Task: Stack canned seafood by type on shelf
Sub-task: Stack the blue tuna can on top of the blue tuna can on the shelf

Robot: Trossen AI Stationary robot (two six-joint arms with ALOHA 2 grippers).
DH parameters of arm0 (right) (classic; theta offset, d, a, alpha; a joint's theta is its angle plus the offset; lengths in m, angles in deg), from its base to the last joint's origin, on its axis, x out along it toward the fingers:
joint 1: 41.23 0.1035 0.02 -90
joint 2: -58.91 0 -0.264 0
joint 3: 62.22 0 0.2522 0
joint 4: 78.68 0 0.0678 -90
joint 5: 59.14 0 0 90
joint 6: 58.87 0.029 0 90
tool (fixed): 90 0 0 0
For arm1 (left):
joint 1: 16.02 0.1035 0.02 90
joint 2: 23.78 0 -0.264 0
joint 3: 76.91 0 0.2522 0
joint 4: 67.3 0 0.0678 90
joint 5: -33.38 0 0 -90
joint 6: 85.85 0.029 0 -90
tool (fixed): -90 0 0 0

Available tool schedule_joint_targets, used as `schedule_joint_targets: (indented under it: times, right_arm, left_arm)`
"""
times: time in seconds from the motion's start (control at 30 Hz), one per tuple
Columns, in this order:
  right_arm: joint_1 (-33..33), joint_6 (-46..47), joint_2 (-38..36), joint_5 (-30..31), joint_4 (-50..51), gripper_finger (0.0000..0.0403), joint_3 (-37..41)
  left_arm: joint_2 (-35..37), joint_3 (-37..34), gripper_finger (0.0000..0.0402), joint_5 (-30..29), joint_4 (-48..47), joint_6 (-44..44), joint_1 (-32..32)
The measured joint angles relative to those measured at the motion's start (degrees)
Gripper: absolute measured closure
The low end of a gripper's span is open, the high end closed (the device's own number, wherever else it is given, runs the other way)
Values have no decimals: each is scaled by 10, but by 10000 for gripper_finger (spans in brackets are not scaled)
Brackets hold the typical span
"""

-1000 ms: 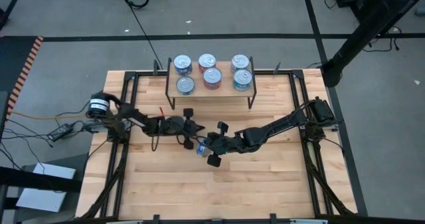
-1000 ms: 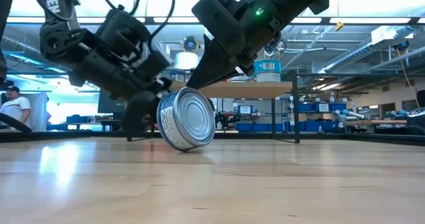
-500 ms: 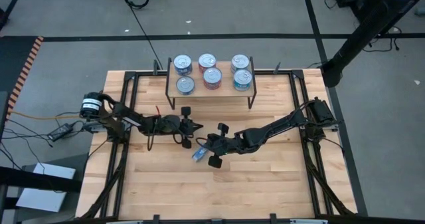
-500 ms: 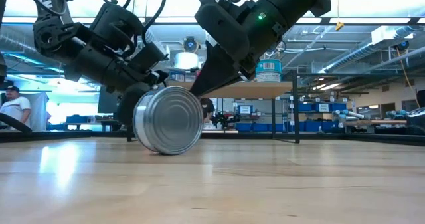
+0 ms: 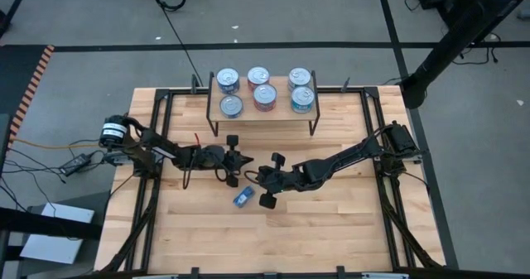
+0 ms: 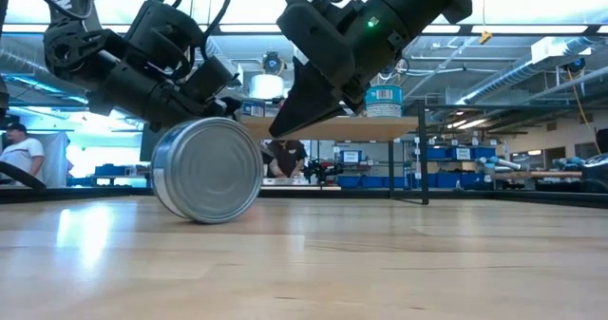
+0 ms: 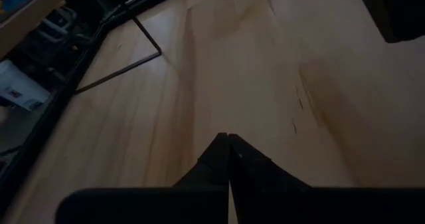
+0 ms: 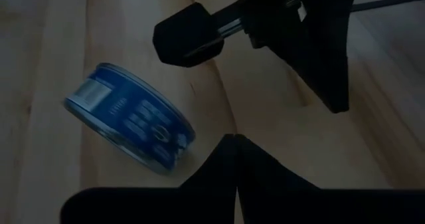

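A tin of canned seafood with a blue label [image 5: 243,197] stands on its curved side on the table, its silver end [image 6: 207,170] facing the near edge. My left gripper [image 5: 244,163] and my right gripper [image 5: 255,180] are both shut and hover just beyond it, tips close together. In the right wrist view the tin [image 8: 129,124] lies a little apart from my shut fingertips [image 8: 232,139]. The shelf [image 5: 281,88] stands at the far middle with several tins on its plank. The left wrist view shows my shut left gripper [image 7: 228,139] over bare wood.
The shelf's black legs [image 5: 314,123] stand on the table's far part. Black frame rails [image 5: 156,146] run along the left and right sides of the slatted tabletop. Bare wood lies between the tin and the near edge. A person [image 6: 19,154] shows in the room behind.
The blue tin, which leaned tilted between the two shut grippers, has come clear of them and rolled on its side toward the table's near edge and a little left. Its flat end now faces the near edge squarely.
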Motion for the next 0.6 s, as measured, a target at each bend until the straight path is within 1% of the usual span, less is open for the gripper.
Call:
schedule_joint_targets:
  times: [0.17,0.5,0.6]
  right_arm:
    - [0,0,0,0,0,392,0]
    - [0,0,-1,-1,0,392,0]
    - [0,-3,-1,-3,0,392,-1]
  left_arm:
    - [0,0,396,-26,0,16,-6]
    - [0,0,396,-31,-1,24,-22]
    - [8,0,396,-44,-10,25,-26]
